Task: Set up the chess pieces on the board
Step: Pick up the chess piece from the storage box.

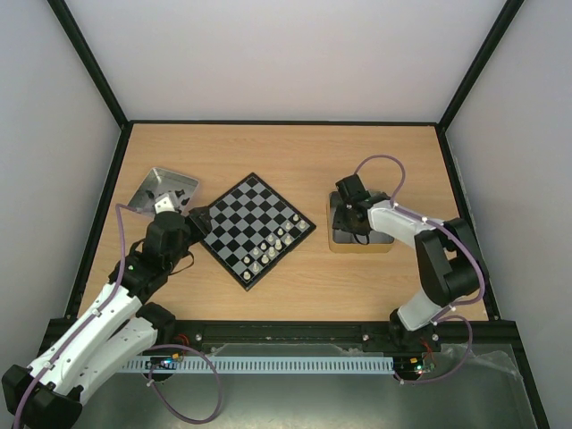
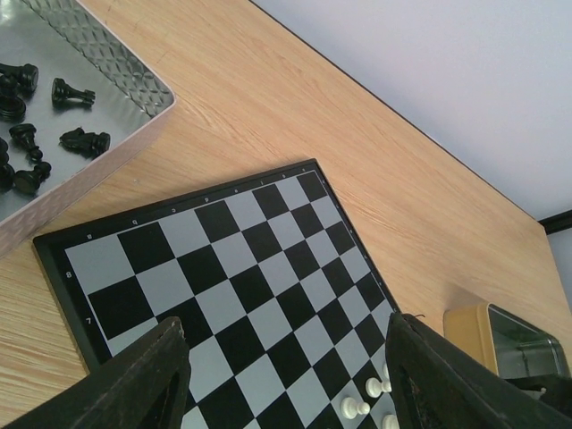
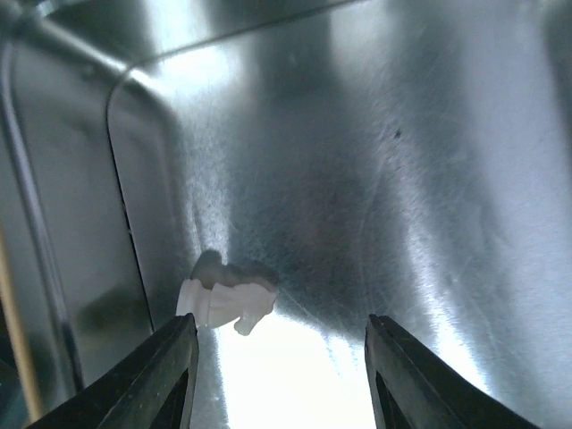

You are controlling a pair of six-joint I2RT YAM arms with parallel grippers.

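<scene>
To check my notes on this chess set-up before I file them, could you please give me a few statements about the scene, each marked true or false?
1. White pieces stand on the board. True.
2. The left gripper holds a black piece. False: its jaws are open and empty, above the board's corner.
3. Black pieces lie in the patterned metal tray beside the board. True.
4. The right gripper is over the board. False: it is down in the smooth metal tray to the board's right.
5. A white piece stands upright in that tray. False: it lies on its side.
</scene>
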